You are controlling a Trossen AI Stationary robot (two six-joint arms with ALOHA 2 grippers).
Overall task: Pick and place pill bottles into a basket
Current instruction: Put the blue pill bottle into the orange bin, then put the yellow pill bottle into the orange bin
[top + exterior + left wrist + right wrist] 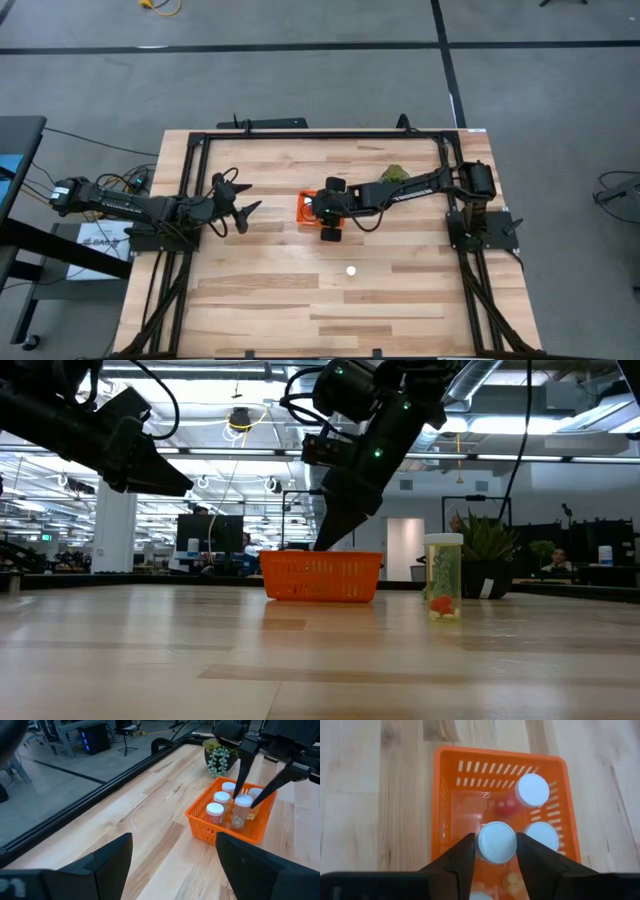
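Right wrist view shows you the right gripper (496, 851) directly over the basket (446, 815), its two fingers flanking the cap of one pill bottle (496, 841) and touching or nearly touching it on both sides. The bottle stands inside the basket, so treat this as the release stage. Whether the fingers have let go cannot be told from here; assume contact.

Four more capped bottles (532, 790) stand close by in the basket. If you lift before the fingers part fully, the bottle may ride up and tip against its neighbours. If you withdraw sideways, a finger may catch the basket wall; the light basket would then slide across the worktop.

One bottle (350, 270) remains loose on the worktop, between the basket and the near edge, toward the middle. In the low view it stands upright (443, 577). It looks tall and narrow, so a glancing approach could knock it over and let it roll.

The left gripper (240, 212) waits with fingers spread wide, left of the basket and near the left edge of the worktop.

The worktop (260, 290) is pale wooden planking inside a black frame. A small green plant (396, 173) sits behind the right arm toward the far edge. Beyond the table, the low view shows an open hall with ceiling lights and desks.
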